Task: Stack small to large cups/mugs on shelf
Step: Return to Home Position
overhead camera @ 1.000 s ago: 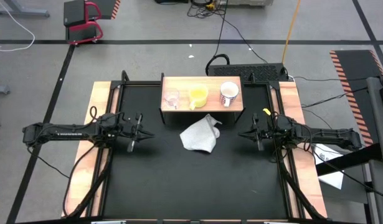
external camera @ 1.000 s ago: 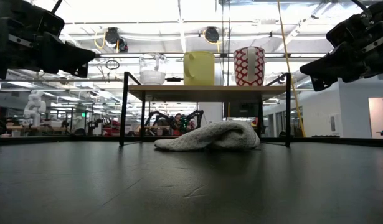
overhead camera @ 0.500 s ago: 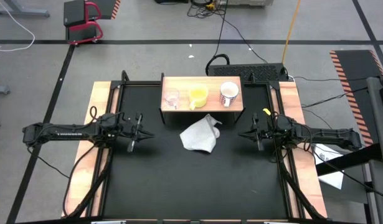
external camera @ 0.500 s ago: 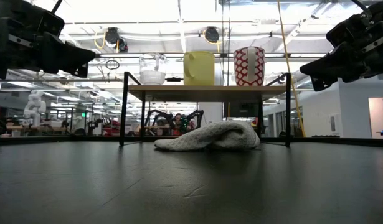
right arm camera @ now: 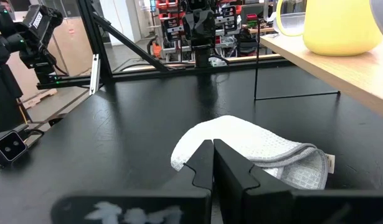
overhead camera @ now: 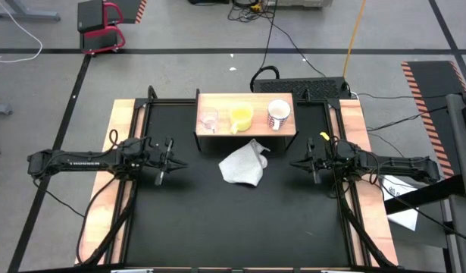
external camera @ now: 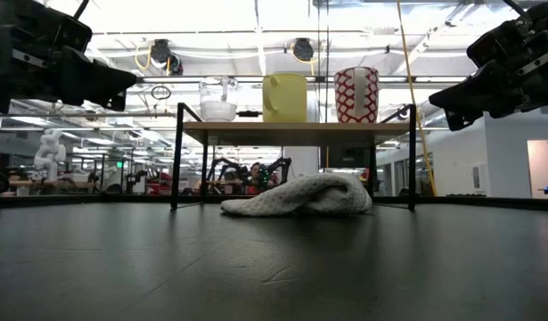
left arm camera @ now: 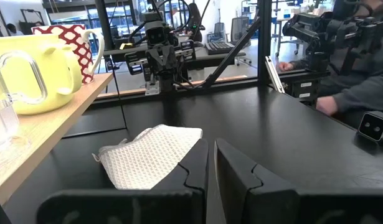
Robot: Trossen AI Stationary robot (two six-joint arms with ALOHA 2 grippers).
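Observation:
On the light-wood shelf (overhead camera: pixel 246 133) at the table's far middle, three cups stand upright in a row. They are a clear glass cup (overhead camera: pixel 209 120) on the left, a yellow cup (overhead camera: pixel 242 117) in the middle and a white patterned mug (overhead camera: pixel 279 114) on the right. In the low view the glass cup (external camera: pixel 218 99), the yellow cup (external camera: pixel 285 97) and the mug (external camera: pixel 356 94) all rest on their bases. My left gripper (overhead camera: pixel 172 160) hovers shut at the table's left, pointing level toward the middle. My right gripper (overhead camera: pixel 297 162) hovers shut at the right, facing it. Neither holds anything.
A crumpled grey-white cloth (overhead camera: pixel 244 164) lies on the black tabletop just in front of the shelf, between the two grippers. Cables and a power strip (overhead camera: pixel 308 80) lie behind the shelf. A seated person (left arm camera: pixel 359 81) shows beyond the table in the left wrist view.

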